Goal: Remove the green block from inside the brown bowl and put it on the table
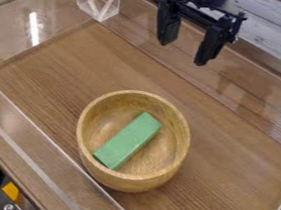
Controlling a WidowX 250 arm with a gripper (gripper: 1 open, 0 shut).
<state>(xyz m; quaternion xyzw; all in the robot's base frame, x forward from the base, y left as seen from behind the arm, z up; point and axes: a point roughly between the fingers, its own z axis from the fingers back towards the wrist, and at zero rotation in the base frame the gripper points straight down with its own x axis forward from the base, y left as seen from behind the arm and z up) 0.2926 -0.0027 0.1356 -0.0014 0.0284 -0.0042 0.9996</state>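
Looking from the near edge, you first meet the low clear plastic wall (40,151) bordering the brown wood-grain surface (235,123). Just beyond it sits the round light-brown wooden bowl (131,141), upright on the planks. Your flat matte green rectangular block (128,139) lies inside that bowl, slanting across its floor from near-left to far-right. Farther back, well apart from the bowl, your black tool (188,39) hangs above the surface pointing down, fingers spread wide and holding nothing. At the far left corner the clear walls meet.
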